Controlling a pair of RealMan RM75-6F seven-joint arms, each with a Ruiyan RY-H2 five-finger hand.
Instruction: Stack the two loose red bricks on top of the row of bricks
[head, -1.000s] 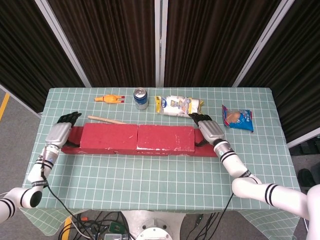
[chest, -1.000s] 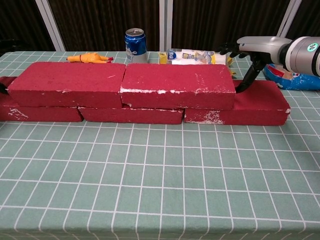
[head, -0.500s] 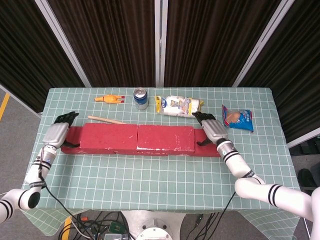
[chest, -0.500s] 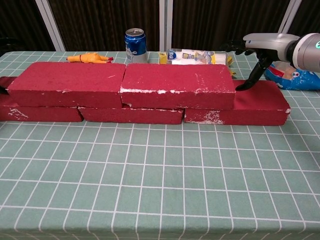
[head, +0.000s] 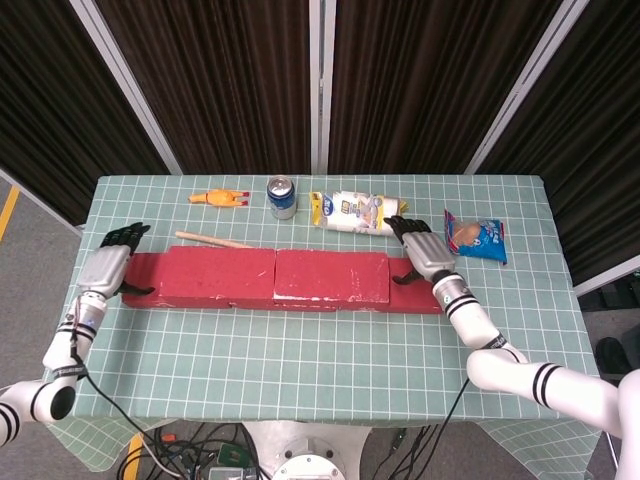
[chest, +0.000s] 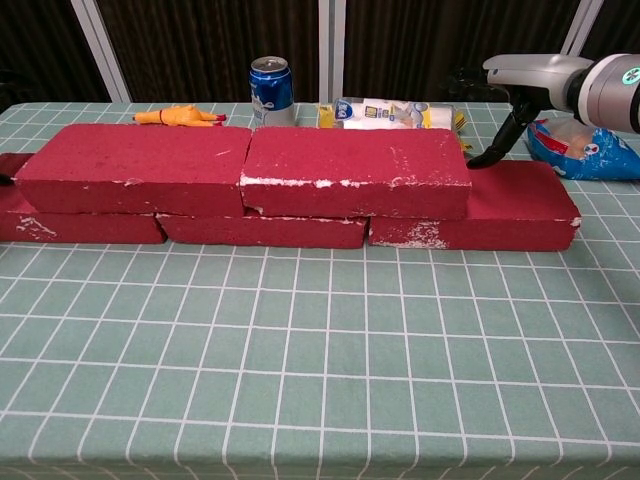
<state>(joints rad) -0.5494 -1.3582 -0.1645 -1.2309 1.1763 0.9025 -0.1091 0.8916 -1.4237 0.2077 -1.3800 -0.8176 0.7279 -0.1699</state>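
Observation:
Two red bricks, the left one and the right one, lie end to end on top of the row of red bricks. The row sticks out beyond them at both ends. My right hand hovers over the row's right end with fingers stretched out, holding nothing; its thumb points down near the right top brick's end. My left hand lies at the row's left end, fingers apart and empty. The chest view does not show it clearly.
Behind the bricks lie a wooden stick, a yellow rubber chicken, a soda can, a white snack bag and a blue snack packet close to my right hand. The green checked tablecloth spreads in front.
Both hands have drawn outward from the ends of the top bricks: the left one to the left, the right one back and to the right. The bricks have not moved.

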